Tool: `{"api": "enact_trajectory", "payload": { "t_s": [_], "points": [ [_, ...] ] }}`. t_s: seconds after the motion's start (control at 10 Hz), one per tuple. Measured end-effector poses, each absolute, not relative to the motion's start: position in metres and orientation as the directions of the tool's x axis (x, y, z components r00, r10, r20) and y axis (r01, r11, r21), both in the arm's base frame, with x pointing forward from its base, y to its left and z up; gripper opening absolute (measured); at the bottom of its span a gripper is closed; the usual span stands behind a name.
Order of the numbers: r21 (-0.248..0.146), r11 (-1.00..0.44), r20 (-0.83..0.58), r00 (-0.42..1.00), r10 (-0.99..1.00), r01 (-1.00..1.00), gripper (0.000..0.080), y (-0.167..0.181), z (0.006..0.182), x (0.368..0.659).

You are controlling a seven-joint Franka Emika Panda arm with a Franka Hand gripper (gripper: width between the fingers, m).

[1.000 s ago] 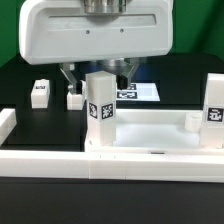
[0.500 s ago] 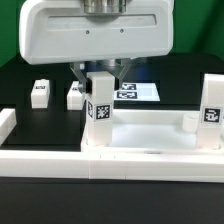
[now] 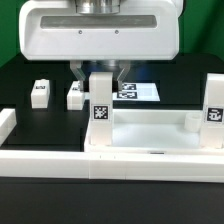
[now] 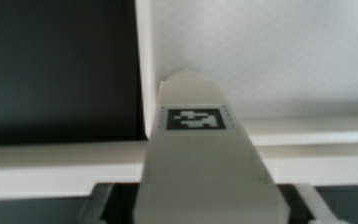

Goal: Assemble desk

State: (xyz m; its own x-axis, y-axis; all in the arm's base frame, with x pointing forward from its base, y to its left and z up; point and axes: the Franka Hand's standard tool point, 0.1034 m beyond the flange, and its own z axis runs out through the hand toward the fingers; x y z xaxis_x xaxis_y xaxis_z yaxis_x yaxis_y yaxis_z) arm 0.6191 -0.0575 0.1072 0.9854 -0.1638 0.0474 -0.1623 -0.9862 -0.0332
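The white tabletop [image 3: 150,137] lies rim-up at the front. One white leg [image 3: 100,103] with a tag stands upright at its corner on the exterior view's left. A second leg [image 3: 214,107] stands at its corner on the exterior view's right. My gripper [image 3: 99,78] hangs straight over the first leg, one finger on each side of its top. In the wrist view the leg [image 4: 197,120] runs up between my fingers [image 4: 114,200] and the gripper [image 4: 206,208] is closed on it. The tabletop [image 4: 274,60] lies beneath.
Two loose white legs [image 3: 40,93] [image 3: 75,96] lie on the black table on the exterior view's left. The marker board [image 3: 140,92] lies behind the gripper. Low white border rails [image 3: 45,160] run along the front and the left side.
My gripper has closed on the leg, its fingers now against the leg's sides. The leg has turned.
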Motion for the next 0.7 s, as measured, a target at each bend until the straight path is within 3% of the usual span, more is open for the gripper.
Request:
{"api": "enact_trajectory", "payload": {
  "t_s": [0.3, 0.7],
  "points": [
    [-0.068, -0.889, 0.030, 0.889, -0.456, -0.454, 0.0290, -0.0595, 0.1073, 0.6189],
    [-0.072, -0.667, 0.001, 0.669, -0.744, -0.742, 0.0290, -0.0571, 0.1069, 0.6185]
  ]
}}
